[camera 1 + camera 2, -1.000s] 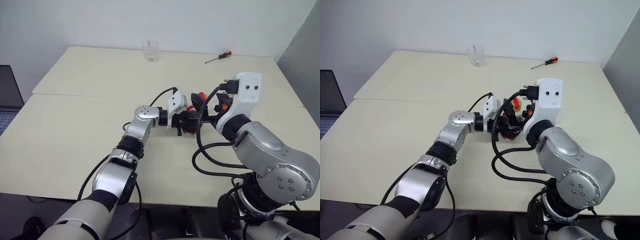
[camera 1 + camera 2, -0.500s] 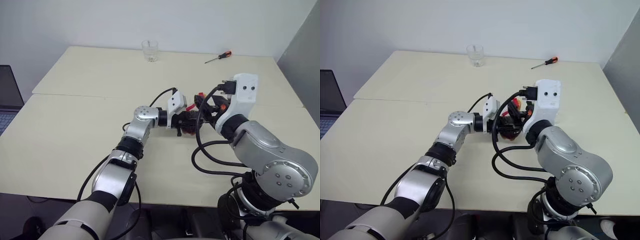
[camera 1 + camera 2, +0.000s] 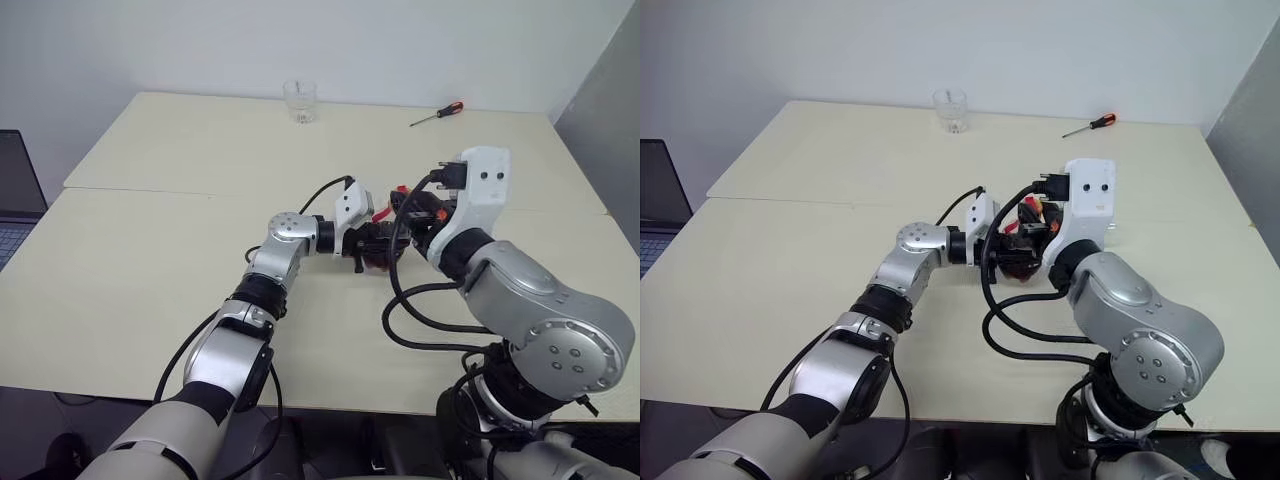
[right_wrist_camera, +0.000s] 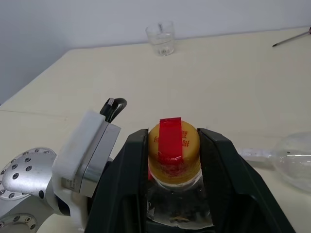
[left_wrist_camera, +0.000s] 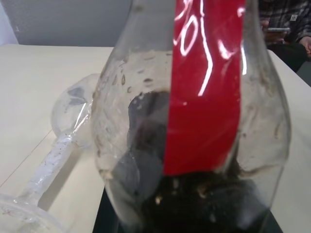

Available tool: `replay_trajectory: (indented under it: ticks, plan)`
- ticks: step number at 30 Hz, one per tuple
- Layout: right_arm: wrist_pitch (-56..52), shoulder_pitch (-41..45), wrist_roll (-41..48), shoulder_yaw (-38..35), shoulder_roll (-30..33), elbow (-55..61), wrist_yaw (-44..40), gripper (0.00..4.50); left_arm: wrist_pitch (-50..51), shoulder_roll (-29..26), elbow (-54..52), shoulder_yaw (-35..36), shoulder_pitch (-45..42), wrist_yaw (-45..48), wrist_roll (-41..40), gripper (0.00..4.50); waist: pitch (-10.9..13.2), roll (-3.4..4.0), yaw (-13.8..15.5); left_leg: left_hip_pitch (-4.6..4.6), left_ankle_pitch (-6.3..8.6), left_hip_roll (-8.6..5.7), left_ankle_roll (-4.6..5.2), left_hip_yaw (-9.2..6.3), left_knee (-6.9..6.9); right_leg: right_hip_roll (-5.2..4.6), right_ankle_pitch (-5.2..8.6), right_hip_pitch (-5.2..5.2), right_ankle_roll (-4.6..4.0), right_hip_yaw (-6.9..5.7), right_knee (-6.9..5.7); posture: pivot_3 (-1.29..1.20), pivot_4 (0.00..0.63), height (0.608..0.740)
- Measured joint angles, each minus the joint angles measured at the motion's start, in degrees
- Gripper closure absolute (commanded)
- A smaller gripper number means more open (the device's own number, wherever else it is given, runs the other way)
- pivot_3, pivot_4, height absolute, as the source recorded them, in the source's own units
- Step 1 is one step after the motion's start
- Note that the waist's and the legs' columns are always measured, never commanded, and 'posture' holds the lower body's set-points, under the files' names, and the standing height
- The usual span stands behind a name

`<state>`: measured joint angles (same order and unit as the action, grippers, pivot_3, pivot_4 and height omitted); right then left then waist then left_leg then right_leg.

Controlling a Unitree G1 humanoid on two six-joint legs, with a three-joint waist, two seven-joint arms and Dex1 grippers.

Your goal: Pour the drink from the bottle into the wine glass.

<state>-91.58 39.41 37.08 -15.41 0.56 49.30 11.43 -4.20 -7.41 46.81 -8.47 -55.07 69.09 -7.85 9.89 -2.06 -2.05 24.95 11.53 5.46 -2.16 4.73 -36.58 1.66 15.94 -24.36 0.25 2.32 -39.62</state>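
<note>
A: Right gripper (image 4: 173,145) has narrowed since a second ago. Jaws were spread wide then, now the two black fingers (image 4: 127,165) sit against either side of the yellow-and-red cap (image 4: 173,150). Arm itself barely shifted.

B: Gripping the cap, then?

A: Closed onto it, yes, cap sits right between the fingers in the right wrist view. Red strip runs over the cap top.

B: Left gripper?

A: Left gripper (image 3: 368,243) is clamped narrow on the bottle (image 5: 194,126), low on its round body. Bottle stands upright between the two grippers, left one coming in from the side, right one at the top.

B: Drink?

A: Drink (image 5: 194,204) is dark, almost black, pooled in the bottom of the bottle. Droplets on the clear wall above it, red label (image 5: 204,87) down the front.

B: Wine glass?

A: Wine glass (image 5: 73,121) lies on its side on the table (image 3: 180,170), just beyond the bottle from the left gripper. Stem and foot toward the bottle, bowl pointing away. Right wrist view catches it too, off to the side of the right gripper.

B: Anything else?

A: Clear tumbler (image 3: 299,101) far beyond both grippers at the back edge, screwdriver (image 3: 436,113) with red handle also far back, laptop (image 3: 18,195) at the table's left side.
</note>
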Motion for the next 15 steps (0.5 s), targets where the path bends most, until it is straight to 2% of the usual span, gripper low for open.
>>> replay_trajectory:
  ticks: [2,5,8,12,15]
  plan:
    - [2.4,-0.1,2.3,0.7,8.4,-1.6,-8.0,3.31,0.0,0.0,-0.7,0.0,0.0,0.2,-0.1,3.65,0.0,0.0,0.0,0.01,0.0,-0.03,0.0,0.01,0.06,-0.03,0.0,0.06,0.01,-0.01,0.16,0.0,0.15,0.74]
    - [15.5,-2.7,3.4,3.1,22.2,-9.5,-26.1,3.31,0.0,0.2,-1.6,0.0,0.4,0.4,-0.1,3.65,0.0,0.0,0.1,-0.05,0.01,-0.08,0.03,0.0,0.29,-0.03,-0.03,0.21,0.05,-0.02,0.56,0.0,0.15,0.74]
    - [26.6,-2.9,2.2,5.8,28.2,-20.5,-40.1,3.31,0.8,0.4,-1.7,0.0,0.9,0.3,-0.2,3.65,0.0,-0.01,-0.1,-0.06,0.02,-0.12,0.04,0.0,0.4,0.06,-0.04,0.15,0.05,0.01,0.6,0.0,0.15,0.74]
    - [41.2,2.1,-1.5,14.8,39.5,-36.7,-65.5,3.31,1.8,0.5,-4.8,-0.4,3.3,0.9,-0.1,3.65,0.1,0.07,-0.2,-0.09,0.02,-0.1,0.05,0.01,0.49,0.11,-0.03,0.09,0.04,-0.01,0.63,0.0,0.15,0.74]
    - [48.1,5.8,-5.0,20.0,42.2,-44.3,-76.9,3.31,3.3,0.4,-7.5,-1.1,5.5,1.3,-0.1,3.65,0.1,0.08,-0.2,-0.12,0.02,-0.06,0.04,-0.01,0.49,0.19,-0.04,0.07,0.0,0.03,0.62,0.0,0.15,0.74]
